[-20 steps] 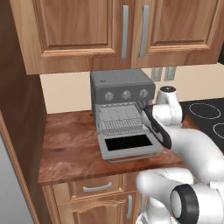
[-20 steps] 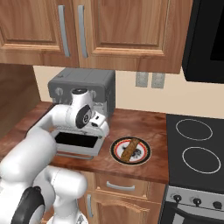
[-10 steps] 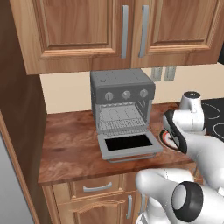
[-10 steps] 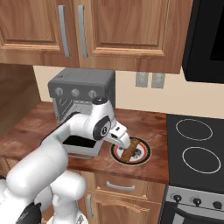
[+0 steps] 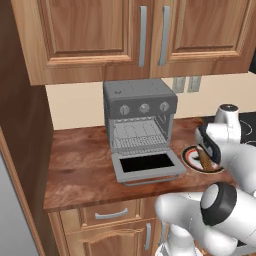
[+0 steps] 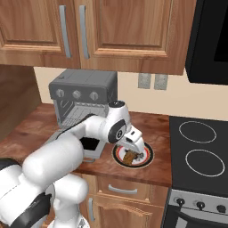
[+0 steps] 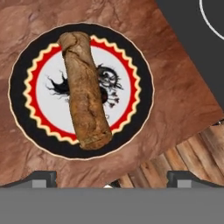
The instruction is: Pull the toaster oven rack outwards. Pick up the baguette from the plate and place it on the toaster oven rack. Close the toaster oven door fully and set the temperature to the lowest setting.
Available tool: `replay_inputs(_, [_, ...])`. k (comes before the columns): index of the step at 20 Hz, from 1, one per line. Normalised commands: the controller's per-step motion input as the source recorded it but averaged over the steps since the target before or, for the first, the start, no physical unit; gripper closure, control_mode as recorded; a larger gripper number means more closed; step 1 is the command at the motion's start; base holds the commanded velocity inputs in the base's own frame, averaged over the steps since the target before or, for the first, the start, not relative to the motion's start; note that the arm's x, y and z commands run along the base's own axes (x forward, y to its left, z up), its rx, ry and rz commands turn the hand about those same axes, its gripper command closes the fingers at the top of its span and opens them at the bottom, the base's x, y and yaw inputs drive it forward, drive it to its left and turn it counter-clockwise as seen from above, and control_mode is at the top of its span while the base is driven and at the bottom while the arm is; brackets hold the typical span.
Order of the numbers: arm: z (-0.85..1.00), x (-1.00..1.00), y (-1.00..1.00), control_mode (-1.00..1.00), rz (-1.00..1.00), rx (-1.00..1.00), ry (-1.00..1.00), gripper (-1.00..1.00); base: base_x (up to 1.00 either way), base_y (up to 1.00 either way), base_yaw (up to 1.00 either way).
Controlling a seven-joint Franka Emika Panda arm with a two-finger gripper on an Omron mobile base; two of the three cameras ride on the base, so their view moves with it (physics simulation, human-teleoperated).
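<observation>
Left base view: the toaster oven [image 5: 140, 115] sits at centre frame on the wooden desk [image 5: 80, 170], its door [image 5: 147, 166] folded down flat and the toaster oven rack [image 5: 137, 142] appearing drawn forward to the mouth of the cavity. At right of frame the white arm reaches over the plate [image 5: 190, 157], where the end of the baguette [image 5: 206, 161] peeks out beneath the wrist.

Right base view: the gripper [image 6: 133, 151] hangs just above the plate [image 6: 147, 156], which lies on the desk right of centre, between the oven [image 6: 82, 95] and the black stovetop [image 6: 200, 153]. The baguette [image 6: 129, 156] lies on the plate, not yet lifted.

Hand view: the baguette [image 7: 85, 100] lies lengthwise across the plate [image 7: 17, 100], left of centre, and the two dark fingers [image 7: 37, 178] stand wide apart at the bottom edge, holding nothing (the loaf sits above and between them in the frame).

By the look of it, the rack pull is done; grasping the loaf, setting it on the rack, shutting the door and turning the temperature knob all remain.
</observation>
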Motion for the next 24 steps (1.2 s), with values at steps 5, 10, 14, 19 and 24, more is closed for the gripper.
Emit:
replay_inputs(5, [0.0, 0.21, -0.03, -1.0, 0.21, 0.14, 0.0, -1.0, 0.0, 0.0, 0.0])
replay_inputs(10, [0.0, 0.06, 0.0, -1.0, 0.14, 0.05, 0.0, -1.0, 0.0, 0.0, 0.0])
replay_inputs(14, [-0.04, 0.1, 0.05, -1.0, 0.0, -0.01, 0.0, -1.0, 0.0, 0.0, 0.0])
replay_inputs(19, [-0.18, 0.04, 0.04, -1.0, 0.0, -0.02, 0.0, -1.0, 0.0, 0.0, 0.0])
replay_inputs(24, [-0.37, 0.01, 0.01, -1.0, 0.0, 0.0, 0.0, -1.0, 0.0, 0.0, 0.0])
